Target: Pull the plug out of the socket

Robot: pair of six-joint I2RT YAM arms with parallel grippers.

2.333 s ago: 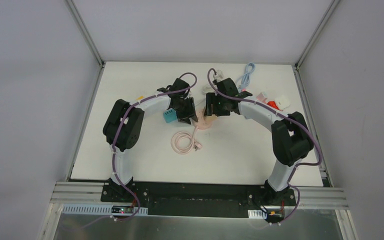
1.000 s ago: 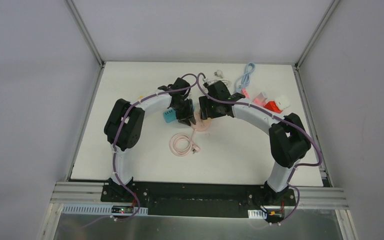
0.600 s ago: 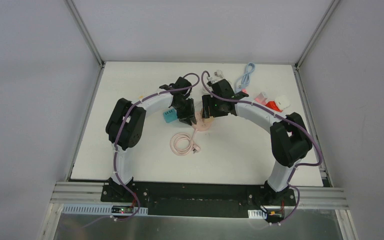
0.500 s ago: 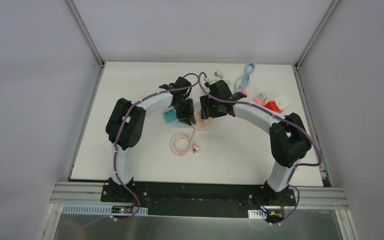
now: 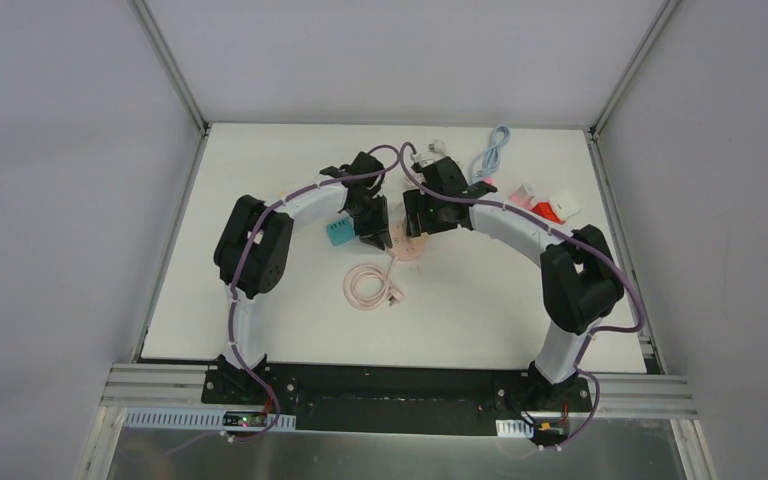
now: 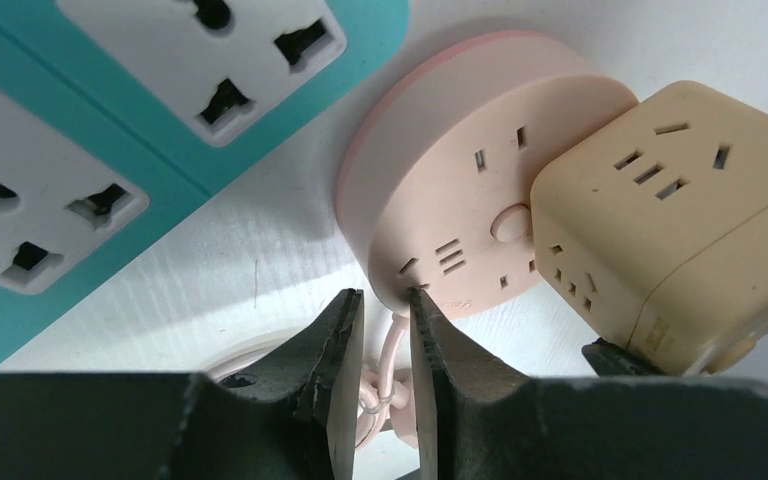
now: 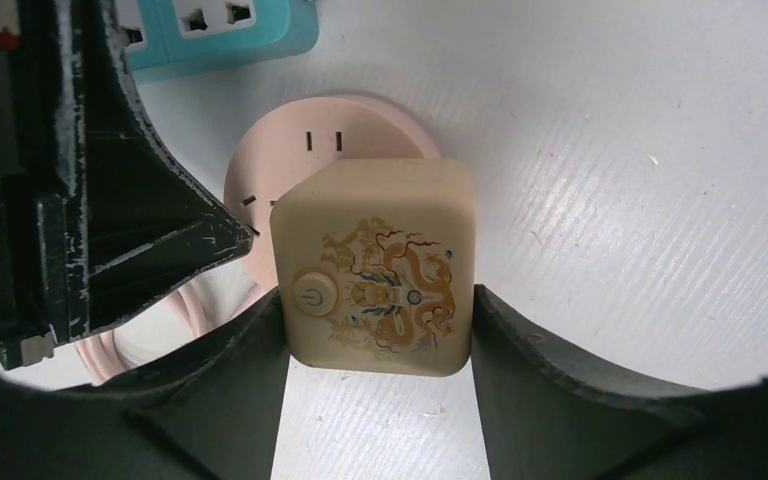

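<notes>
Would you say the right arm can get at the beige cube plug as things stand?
Likely yes: the right tool straddles the beige cube plug, a finger against each side; the left tool sits at the edge of the pink socket, out of its way.

the top external camera sits high above and behind the arm bases, looking down and forward over the whole white table (image 5: 480, 320) from far off. the left wrist camera looks down from very close at the round pink socket (image 6: 460, 190), with the teal power strip (image 6: 110, 120) to its left. the right wrist camera looks straight down on the cream cube plug (image 7: 375, 270), equally close. both wrist views share socket, plug and strip. the top view shows the socket and strip small at mid-table.
</notes>
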